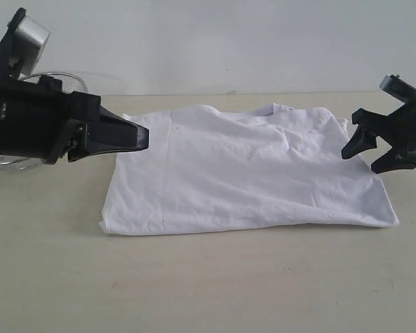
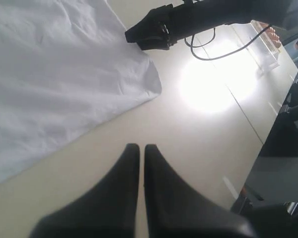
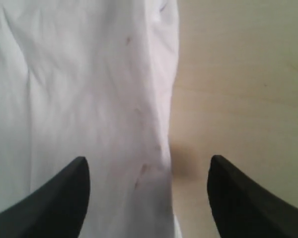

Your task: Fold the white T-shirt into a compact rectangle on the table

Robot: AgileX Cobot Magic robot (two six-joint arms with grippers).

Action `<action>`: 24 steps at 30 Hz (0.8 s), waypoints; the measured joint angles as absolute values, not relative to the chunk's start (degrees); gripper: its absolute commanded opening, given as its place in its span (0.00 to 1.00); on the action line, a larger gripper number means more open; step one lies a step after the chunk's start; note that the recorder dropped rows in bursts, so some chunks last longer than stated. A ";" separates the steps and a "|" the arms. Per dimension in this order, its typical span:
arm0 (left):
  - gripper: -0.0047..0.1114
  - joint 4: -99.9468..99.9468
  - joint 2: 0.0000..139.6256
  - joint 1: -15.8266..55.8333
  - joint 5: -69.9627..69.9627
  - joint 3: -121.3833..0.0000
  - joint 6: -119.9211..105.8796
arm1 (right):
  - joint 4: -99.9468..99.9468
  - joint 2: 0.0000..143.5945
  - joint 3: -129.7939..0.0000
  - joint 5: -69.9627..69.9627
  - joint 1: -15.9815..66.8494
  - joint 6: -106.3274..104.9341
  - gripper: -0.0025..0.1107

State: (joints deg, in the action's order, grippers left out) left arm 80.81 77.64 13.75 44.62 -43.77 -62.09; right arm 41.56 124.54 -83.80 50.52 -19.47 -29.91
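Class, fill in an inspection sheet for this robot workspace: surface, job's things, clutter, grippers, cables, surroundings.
Surface: pale beige wood-grain table, with a bright glare patch in the left wrist view.
Job's things: white cotton T-shirt, lying flat as a rough, wrinkled rectangle; no lettering visible.
Clutter: wire mesh basket behind the left arm; clear plastic box on the table, contents unclear.
Grippers: left gripper shut, empty, by the shirt's left edge; right gripper open, empty, at the shirt's right edge.
Cables: black cable looping from the right arm.
Surroundings: plain pale wall.
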 measured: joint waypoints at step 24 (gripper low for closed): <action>0.08 80.81 81.29 13.75 41.54 -43.77 -63.68 | 49.32 129.65 -84.72 59.84 -18.26 -36.40 0.38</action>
